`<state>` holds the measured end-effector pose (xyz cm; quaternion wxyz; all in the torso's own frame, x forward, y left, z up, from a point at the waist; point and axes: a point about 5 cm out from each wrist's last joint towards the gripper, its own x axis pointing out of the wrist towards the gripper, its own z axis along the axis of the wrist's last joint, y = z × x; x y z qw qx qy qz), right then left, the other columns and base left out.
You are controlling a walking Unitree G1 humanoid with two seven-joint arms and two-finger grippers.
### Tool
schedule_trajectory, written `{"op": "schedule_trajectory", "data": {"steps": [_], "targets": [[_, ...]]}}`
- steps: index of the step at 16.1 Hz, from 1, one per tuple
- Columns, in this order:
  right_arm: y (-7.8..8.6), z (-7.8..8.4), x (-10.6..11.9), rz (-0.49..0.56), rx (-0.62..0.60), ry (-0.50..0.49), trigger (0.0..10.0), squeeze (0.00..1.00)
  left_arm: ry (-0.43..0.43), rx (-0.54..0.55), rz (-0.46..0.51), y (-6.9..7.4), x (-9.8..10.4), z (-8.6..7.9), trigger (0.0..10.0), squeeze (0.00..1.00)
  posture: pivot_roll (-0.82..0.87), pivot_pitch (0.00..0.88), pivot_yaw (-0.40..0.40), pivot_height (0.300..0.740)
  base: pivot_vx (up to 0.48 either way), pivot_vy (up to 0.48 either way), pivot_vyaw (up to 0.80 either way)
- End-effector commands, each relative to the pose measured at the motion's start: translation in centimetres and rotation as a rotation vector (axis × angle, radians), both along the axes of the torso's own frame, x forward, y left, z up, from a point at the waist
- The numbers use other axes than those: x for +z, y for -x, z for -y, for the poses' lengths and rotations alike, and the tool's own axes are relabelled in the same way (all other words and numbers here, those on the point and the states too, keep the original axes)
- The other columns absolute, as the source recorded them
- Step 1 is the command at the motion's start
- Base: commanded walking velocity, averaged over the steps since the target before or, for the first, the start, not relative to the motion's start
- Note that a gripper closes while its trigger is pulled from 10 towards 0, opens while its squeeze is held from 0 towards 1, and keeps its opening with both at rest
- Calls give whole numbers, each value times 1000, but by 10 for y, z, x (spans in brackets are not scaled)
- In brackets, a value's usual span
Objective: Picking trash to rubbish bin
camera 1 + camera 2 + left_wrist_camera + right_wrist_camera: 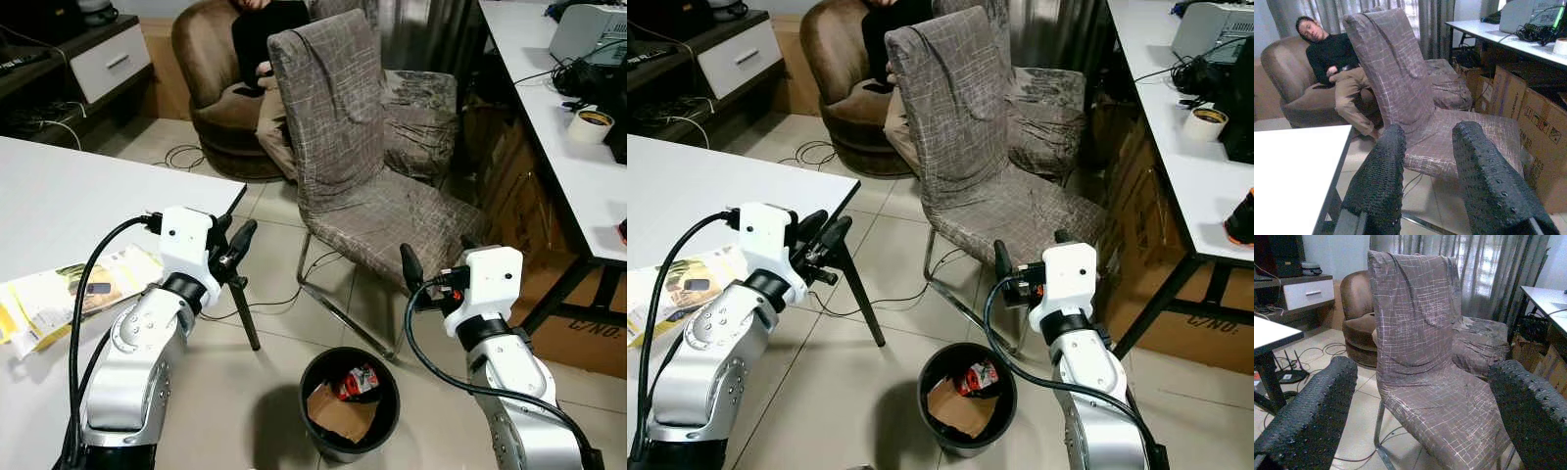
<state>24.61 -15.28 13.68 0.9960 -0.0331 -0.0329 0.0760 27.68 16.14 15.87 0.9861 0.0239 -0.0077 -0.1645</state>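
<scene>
Both tools are empty. The left tool hangs in the air past the corner of the white table, its two black fingers spread with a clear gap between them and nothing in it. The right tool is opened wider still, fingers far apart, raised on the far side of the bin from the table and facing the grey patterned chair.

The black rubbish bin stands on the tiled floor between the two arms, just beside the chair's metal leg. It already holds a piece of brown cardboard and a small red wrapper. What looks like the remaining trash is the yellow packaging lying flat on the table, beside the left arm and behind the left tool.

Here is where I would worry. The packaging lies behind the left fingers, so the arm has to draw back and come down over the table edge; a careless swing could knock the table or push the flat wrappers further away. Thin, flat paper is hard to pinch and may slide rather than lift. The right arm sits close to the chair seat and could catch it. A person lounges in the brown armchair beyond the chair, so any wide reach that way is unwelcome.
</scene>
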Motion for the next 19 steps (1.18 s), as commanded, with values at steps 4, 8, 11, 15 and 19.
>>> {"op": "schedule_trajectory", "data": {"steps": [4, 8, 11, 15, 19], "targets": [[1, 0, -1, 42, 1, -15, 10000, 0, -4, 20, 29, 7, -3, -1, 10000, 0, -68, 0, 53, 740, -130, 0, 0], [1, -1, -2, 46, 8, -19, 10000, 0, -6, 19, 29, 9, -5, 0, 10000, 0, -67, 0, 52, 740, -285, 0, 0], [0, -2, -2, 49, 14, -20, 10000, 0, -6, 19, 35, 9, -4, 0, 10000, 0, -67, 0, 50, 740, -295, 0, 0], [-1, -3, -1, 50, 15, -26, 10000, 0, -12, 21, 38, 9, -3, -2, 10000, 0, -60, 0, 49, 740, -295, 0, 0], [-1, -6, -2, 45, 22, -38, 10000, 0, -21, 28, 44, 9, -1, -4, 10000, 0, -55, 0, 49, 740, -295, 0, 0]]}}
